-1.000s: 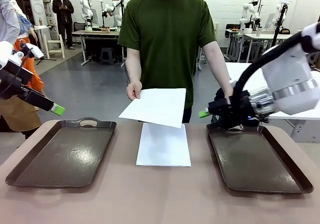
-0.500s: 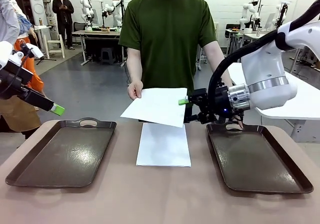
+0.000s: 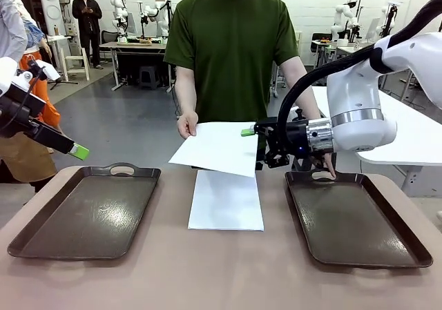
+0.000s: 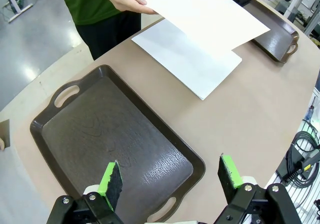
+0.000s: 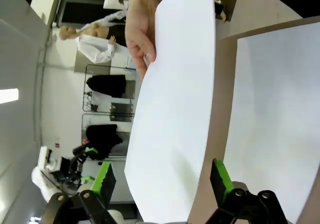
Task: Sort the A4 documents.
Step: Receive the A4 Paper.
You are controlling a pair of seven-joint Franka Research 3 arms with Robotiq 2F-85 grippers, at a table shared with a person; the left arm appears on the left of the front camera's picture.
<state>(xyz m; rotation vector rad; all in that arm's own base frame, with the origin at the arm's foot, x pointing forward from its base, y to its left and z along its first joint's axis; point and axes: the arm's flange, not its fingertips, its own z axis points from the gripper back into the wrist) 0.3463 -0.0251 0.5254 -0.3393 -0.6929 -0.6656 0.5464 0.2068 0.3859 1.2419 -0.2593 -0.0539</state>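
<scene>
- Right gripper (image 5: 162,181): jaws wide, holding nothing.
- The sheet (image 5: 175,109) is just ahead, its near edge lined up between my jaws. I can't tell whether they touch it.
- It's light, floppy and slippery, so I'd pinch that free edge, opposite the person's hand (image 5: 140,39).
- It hangs above a second sheet (image 3: 226,199), which lies flat on the tabletop (image 3: 207,275) between the trays.
- Left gripper (image 4: 170,176): wide and empty, over the left tray (image 4: 75,129).

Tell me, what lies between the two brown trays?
A white paper sheet lies flat on the table between the left tray and the right tray, in the front view. A person's hand holds a second sheet over its far end.
</scene>
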